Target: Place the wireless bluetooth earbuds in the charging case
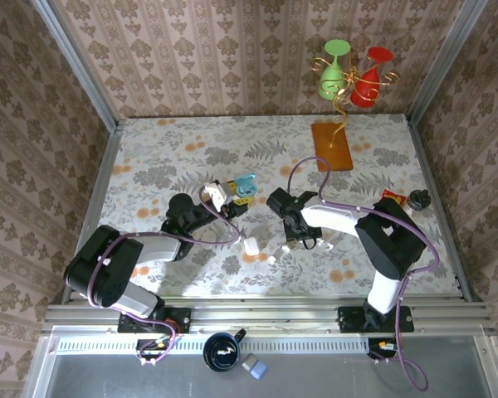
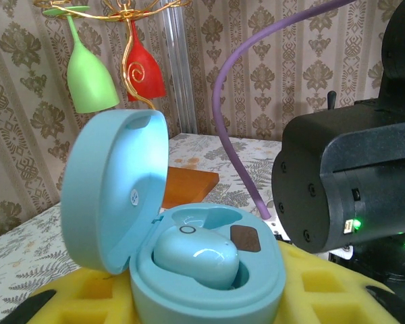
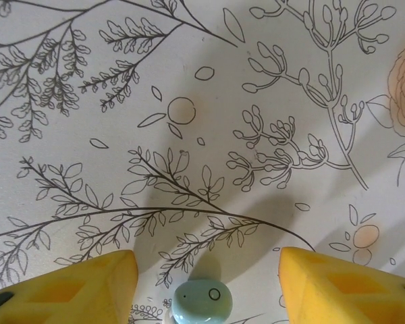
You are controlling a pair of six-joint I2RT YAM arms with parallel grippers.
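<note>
Count: 2 small pale-blue plastic earbuds, 1 pale-blue rounded plastic charging case, 2 claws.

Case [image 2: 108,196]: lid hinged open and standing up. It holds 1 earbud [image 2: 196,260], seated in the nearer well. The second well [image 2: 204,217], behind it, is bare, with a small brown pad beside it.

Left claw [image 2: 202,307]: narrow, yellow foam pads [image 2: 337,293] on either side of the case body, case held clear of the tabletop [image 1: 149,166].

Second earbud [image 3: 202,302]: lies loose on the floral tabletop between the right claw's yellow fingertips [image 3: 337,287], touching neither.

Right claw [image 3: 208,260]: spread wide, nothing gripped, pointing down at the tabletop.

Other items: 1 white oval object [image 1: 251,245] on the tabletop between the two claws. 2 upturned stemmed glasses, 1 green [image 1: 333,73] and 1 red [image 1: 368,81], hang on 1 gold wire rack [image 1: 342,112] with an orange board base [image 1: 332,148].
</note>
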